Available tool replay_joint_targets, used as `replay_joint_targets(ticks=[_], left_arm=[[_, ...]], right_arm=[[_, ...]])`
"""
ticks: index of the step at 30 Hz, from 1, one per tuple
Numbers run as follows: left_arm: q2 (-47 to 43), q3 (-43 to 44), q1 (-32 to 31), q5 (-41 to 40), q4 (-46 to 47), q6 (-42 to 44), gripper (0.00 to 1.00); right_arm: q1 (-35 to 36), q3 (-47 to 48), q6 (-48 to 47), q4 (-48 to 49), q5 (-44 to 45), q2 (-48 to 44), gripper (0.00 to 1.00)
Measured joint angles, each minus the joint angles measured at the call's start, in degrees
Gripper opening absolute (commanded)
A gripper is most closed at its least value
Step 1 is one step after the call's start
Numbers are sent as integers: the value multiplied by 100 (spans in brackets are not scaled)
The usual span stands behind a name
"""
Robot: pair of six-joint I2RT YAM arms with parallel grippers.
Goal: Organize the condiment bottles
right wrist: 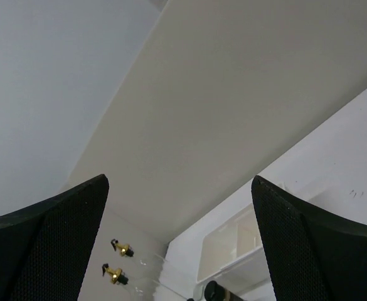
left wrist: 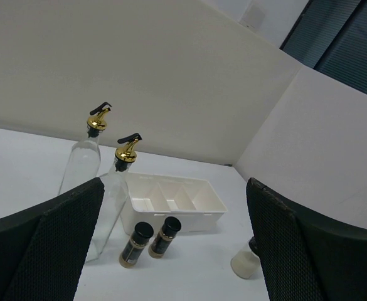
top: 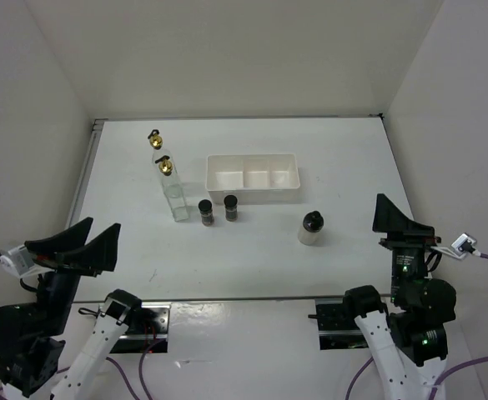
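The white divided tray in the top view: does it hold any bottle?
No, all three compartments of the white divided tray show only their bare white floor.

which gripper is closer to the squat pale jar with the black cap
Right. The right gripper is a short way to the right of the squat pale jar, about level with it. The left gripper is far off to the jar's left.

We find the pale jar [left wrist: 241, 264] half hidden behind one finger [left wrist: 308, 251] of the left gripper [left wrist: 174, 185], the nearer tall bottle [left wrist: 115, 194] partly behind the other.
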Motion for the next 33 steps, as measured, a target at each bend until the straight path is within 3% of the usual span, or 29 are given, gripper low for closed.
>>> replay_joint_targets(ticks=[11,14,20,28,33], left_arm=[[0,2,-39,221,136,345,100],[179,175,-94,315,120,374,100],[2072,1366,-151,177,-57,450,100],[3978,1626,-153,-1088,-229,452,100],[5455,2664,-151,-1508,-260,474,100]], right_arm=[[0,-435,-575,699,-739,42,99],[0,-238,-798,1045,-933,551,99],[2,782,-1537,1349,-1495,2577,99],[15,2166,-2474,1311,-2260,4937,99],[24,2800,-2852,1344,-2732,6164,99]])
